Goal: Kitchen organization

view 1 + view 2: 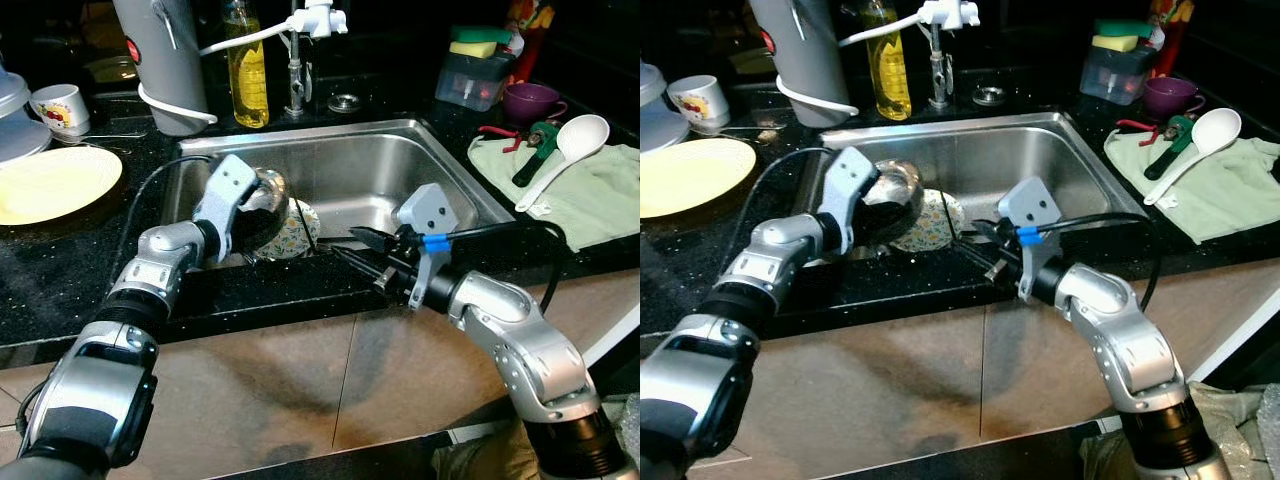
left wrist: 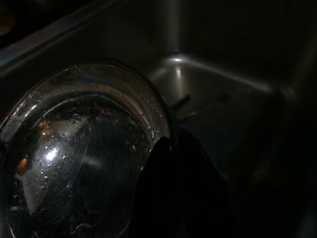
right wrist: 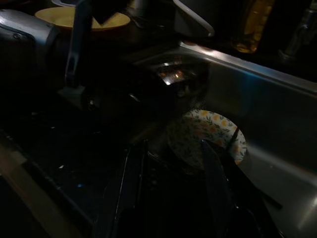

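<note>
In the sink's [image 1: 455, 170] near left corner, the left tool [image 1: 262, 212] grips a metal bowl [image 1: 262, 205], hiding much of a floral plate [image 1: 292, 232]. The right tool [image 1: 352, 247] gapes apart beside it, fingertips lost in shadow.

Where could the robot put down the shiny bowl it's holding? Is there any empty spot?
The right half of the sink floor looks bare, between the flowery plate and the far wall. Black counter in front of the yellow plate is free too. It is crowded by the faucet and on the green cloth, where the white spoon lies. The left hand grips the bowl.
</note>
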### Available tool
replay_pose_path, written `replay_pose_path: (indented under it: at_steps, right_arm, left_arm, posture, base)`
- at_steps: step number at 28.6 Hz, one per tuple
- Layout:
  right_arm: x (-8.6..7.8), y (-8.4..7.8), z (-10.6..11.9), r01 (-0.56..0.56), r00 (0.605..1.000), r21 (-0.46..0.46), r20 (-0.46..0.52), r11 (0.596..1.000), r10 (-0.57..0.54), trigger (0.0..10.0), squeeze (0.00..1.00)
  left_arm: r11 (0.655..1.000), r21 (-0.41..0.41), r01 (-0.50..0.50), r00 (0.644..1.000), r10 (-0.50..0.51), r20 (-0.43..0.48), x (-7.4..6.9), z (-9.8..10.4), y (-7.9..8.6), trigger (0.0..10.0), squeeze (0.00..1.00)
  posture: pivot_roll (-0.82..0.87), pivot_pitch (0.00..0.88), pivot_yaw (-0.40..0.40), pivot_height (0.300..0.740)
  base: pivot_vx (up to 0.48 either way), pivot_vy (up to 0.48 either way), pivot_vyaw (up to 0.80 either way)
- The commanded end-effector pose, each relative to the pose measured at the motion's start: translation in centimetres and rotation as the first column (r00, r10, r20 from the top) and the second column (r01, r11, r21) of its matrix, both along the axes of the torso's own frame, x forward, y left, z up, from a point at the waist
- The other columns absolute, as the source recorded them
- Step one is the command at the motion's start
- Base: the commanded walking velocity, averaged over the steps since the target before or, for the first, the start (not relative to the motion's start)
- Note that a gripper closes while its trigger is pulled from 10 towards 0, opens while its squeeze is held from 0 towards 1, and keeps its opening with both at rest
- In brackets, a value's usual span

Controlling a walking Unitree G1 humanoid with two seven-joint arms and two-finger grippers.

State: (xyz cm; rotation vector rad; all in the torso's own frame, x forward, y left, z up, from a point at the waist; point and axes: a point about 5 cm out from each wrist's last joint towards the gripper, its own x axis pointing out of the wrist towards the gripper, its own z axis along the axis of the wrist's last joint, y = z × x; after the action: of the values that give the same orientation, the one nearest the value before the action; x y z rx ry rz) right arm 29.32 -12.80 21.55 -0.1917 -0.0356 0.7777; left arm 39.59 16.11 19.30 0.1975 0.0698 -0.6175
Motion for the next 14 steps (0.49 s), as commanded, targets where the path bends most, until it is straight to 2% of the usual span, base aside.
replay_pose_path:
  at_steps: [1,7,9,14]
  right_arm:
    - [-0.1,-0.1,0.6,0.022,1.0,-0.003,0.007,1.0,-0.022,10.0,0.0]
    - [-0.7,-0.1,0.9,0.034,0.999,0.005,-0.003,0.999,-0.034,10.0,0.0]
    - [-1.4,-0.3,0.9,0.044,0.999,0.004,-0.018,0.999,-0.044,10.0,0.0]
    - [-1.9,-0.4,0.7,0.054,0.998,-0.001,-0.043,0.999,-0.054,10.0,0.0]
  left_arm:
    - [0.992,-0.096,-0.083,0.996,0.087,0.032,0.8,2.2,1.0,10.0,0.0]
    - [0.984,-0.129,-0.124,0.99,0.131,0.044,1.4,3.7,1.6,10.0,0.0]
    - [0.984,-0.137,-0.116,0.991,0.124,0.053,1.6,4.6,1.4,10.0,0.0]
    - [0.985,-0.145,-0.094,0.994,0.1,0.038,1.8,5.1,1.1,10.0,0.0]
  posture:
    - [0.0,0.084,-0.015,0.74]
    - [-0.02,0.129,-0.017,0.74]
    - [-0.04,0.16,-0.016,0.74]
    - [-0.05,0.202,-0.017,0.74]
  base:
    - [0.0,0.0,0.0]
    - [0.0,0.0,0.0]
    - [0.0,0.0,0.0]
    - [0.0,0.0,0.0]
